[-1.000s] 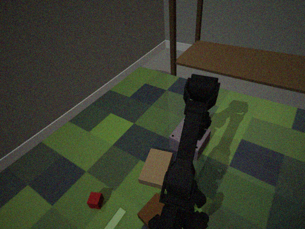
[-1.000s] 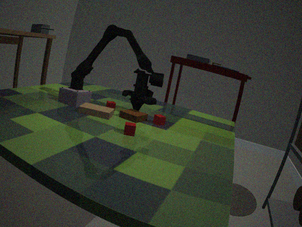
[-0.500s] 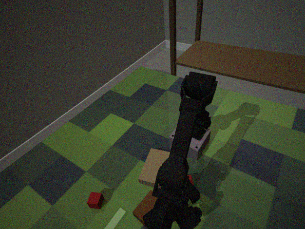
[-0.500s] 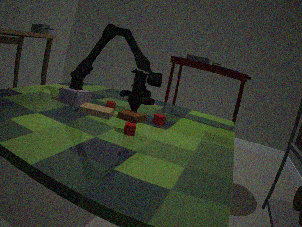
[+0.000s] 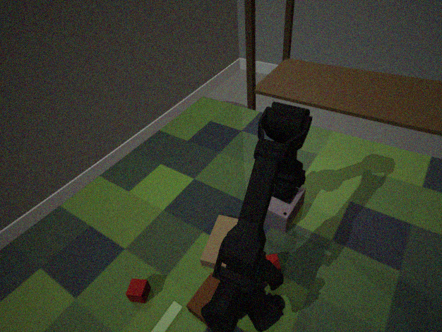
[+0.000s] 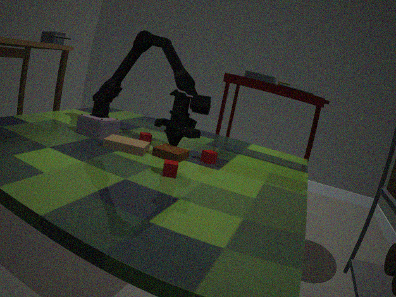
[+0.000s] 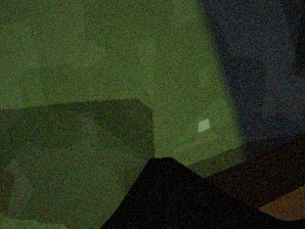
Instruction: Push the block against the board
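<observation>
The square block (image 6: 169,151) (image 5: 202,296) is flat and dark brown. It lies on the checkered table just right of the tan board (image 6: 126,143) (image 5: 218,238). A narrow gap seems to show between the two in the exterior view. My gripper (image 6: 174,141) (image 7: 160,167) is shut and empty. It points straight down, with its tip low at the far edge of the block. In the wrist view a corner of the block (image 7: 288,206) shows at the lower right. In the top view my arm hides the fingers and much of the block.
Three small red cubes (image 6: 170,168) (image 6: 209,156) (image 6: 145,136) lie around the block; two also show in the top view (image 5: 138,289) (image 5: 274,259). A pale strip (image 5: 167,316) (image 7: 203,125) lies on the table. The white robot base (image 6: 95,125) (image 5: 285,211) stands beyond the board.
</observation>
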{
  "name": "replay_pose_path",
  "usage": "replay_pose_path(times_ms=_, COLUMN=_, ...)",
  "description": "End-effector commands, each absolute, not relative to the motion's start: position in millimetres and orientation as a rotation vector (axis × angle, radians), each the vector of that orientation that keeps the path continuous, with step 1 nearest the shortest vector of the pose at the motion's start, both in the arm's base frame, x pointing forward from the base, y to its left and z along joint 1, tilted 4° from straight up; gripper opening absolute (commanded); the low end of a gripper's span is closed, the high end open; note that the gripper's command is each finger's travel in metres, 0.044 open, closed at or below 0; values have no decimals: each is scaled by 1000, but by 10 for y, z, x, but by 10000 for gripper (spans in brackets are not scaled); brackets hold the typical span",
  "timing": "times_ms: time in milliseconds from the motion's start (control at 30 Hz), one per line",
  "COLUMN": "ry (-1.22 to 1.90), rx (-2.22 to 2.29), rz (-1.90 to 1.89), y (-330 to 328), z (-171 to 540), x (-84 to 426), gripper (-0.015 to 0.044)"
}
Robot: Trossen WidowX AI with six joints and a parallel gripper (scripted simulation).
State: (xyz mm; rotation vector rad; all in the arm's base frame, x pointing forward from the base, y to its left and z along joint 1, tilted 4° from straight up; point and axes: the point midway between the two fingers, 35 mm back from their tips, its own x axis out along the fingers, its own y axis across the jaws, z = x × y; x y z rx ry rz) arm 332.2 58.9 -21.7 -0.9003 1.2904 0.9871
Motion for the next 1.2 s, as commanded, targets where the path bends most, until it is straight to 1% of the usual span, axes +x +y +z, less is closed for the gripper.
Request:
replay_pose_path(times_ms=0, ry=1290, rx=-906, rz=988, y=611, z=-216, x=3337, gripper=0)
replay_pose_path(times_ms=933, ry=1286, rx=-903, rz=990, y=1040, z=-178, x=3477, gripper=0)
replay_pose_path(times_ms=1000, ry=1286, rx=-904, rz=994, y=996, z=-67, x=3467, gripper=0)
replay_pose_path(times_ms=1100, ry=1286, rx=-903, rz=990, y=964, z=336, x=3455, gripper=0)
replay_pose_path(times_ms=1167, ry=1286, rx=-903, rz=989, y=961, z=368, x=3452, gripper=0)
